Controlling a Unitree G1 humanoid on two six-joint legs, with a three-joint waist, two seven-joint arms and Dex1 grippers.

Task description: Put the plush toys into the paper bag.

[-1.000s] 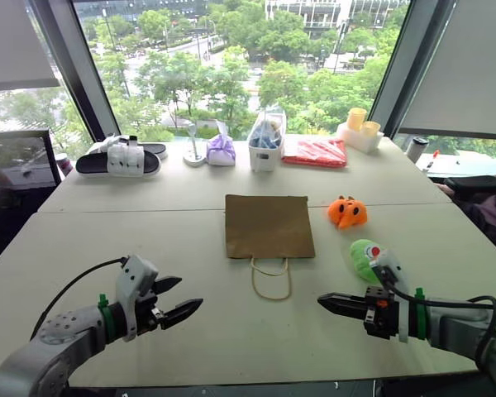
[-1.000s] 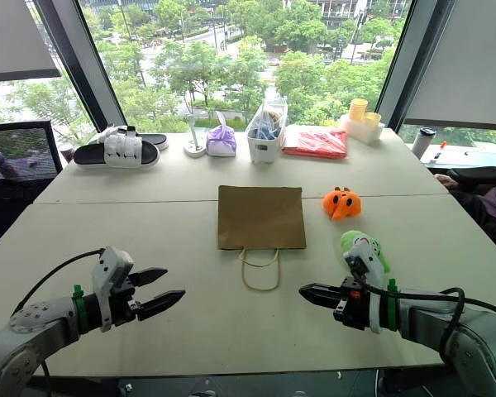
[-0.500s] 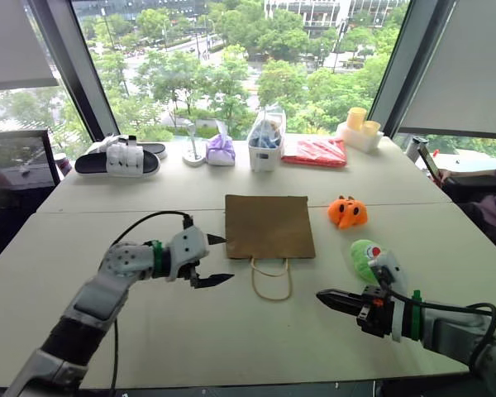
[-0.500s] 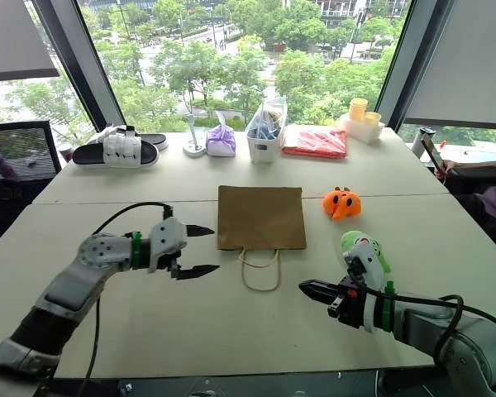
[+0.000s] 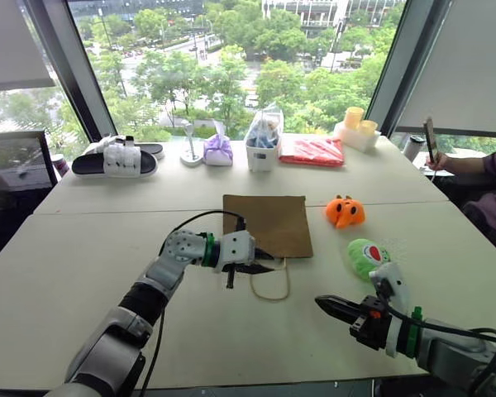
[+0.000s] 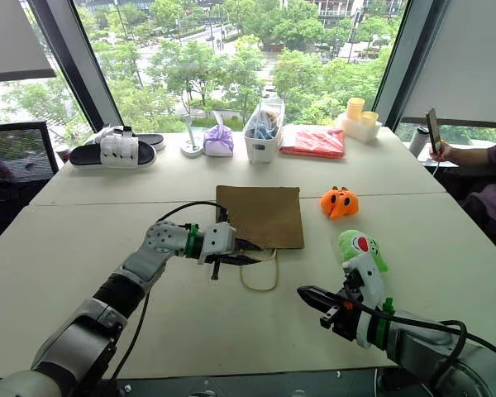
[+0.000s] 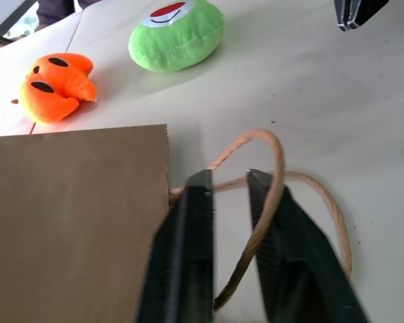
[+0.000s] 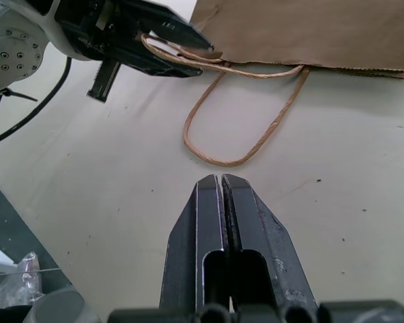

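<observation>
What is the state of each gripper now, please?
Left gripper: closing on a cord handle of the paper bag.
Right gripper: shut, holding nothing.

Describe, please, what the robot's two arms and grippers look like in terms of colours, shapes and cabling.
Both arms are grey metal with rounded joints. Each wrist carries a green ring and a white housing, and a thin black cable loops along each forearm. The left gripper and right gripper each end in two slim, tapering black fingers. Small red details show near the right gripper's base.
</observation>
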